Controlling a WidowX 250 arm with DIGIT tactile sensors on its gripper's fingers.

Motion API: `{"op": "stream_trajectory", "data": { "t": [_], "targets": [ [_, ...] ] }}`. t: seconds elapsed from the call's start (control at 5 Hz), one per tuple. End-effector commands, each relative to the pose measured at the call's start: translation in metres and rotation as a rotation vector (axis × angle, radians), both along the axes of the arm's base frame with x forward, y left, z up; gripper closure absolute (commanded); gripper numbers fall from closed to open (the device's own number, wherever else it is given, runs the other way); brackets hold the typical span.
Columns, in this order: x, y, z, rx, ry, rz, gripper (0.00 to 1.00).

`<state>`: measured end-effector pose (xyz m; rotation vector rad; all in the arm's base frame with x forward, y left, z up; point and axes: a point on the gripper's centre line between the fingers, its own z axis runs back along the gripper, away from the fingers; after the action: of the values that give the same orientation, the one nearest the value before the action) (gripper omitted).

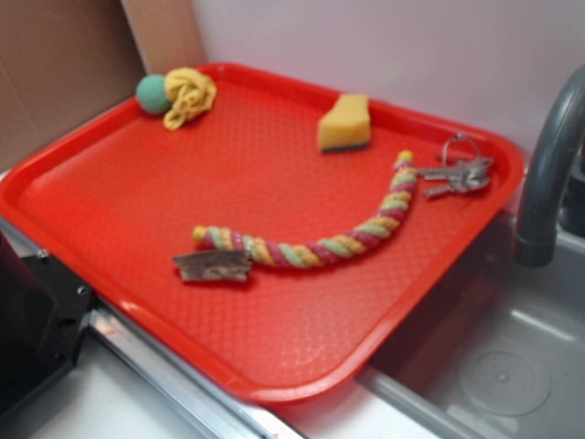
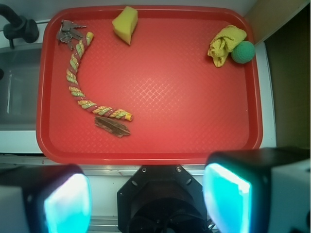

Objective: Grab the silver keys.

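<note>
I count one red tray (image 2: 146, 145) holding six things: one bunch of silver keys (image 2: 69, 32) in a corner nearest the faucet (image 1: 548, 174), touching the end of one braided rope (image 2: 77, 82); one bark-like piece (image 2: 112, 126); one yellow sponge (image 2: 125, 24); one yellow cloth (image 2: 225, 44) against one green ball (image 2: 243, 52). My tool (image 2: 146, 194) hangs outside the tray's rim, fingers spread apart, empty.
</note>
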<state>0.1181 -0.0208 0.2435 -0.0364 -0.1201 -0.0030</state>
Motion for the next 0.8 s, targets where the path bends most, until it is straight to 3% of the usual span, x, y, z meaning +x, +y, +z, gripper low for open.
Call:
{"op": "stream_trajectory", "data": {
  "t": [0.0,0.2,0.4,0.6],
  "targets": [
    [0.0,0.0,0.0,0.0,0.0,0.0,0.0],
    [0.05,-0.017,-0.025,-0.055,-0.051,-0.112,0.0],
    [0.101,-0.045,-0.05,-0.127,-0.049,-0.054,0.0],
    [0.138,-0.058,-0.068,-0.162,-0.094,-0.011,0.0]
  ]
}}
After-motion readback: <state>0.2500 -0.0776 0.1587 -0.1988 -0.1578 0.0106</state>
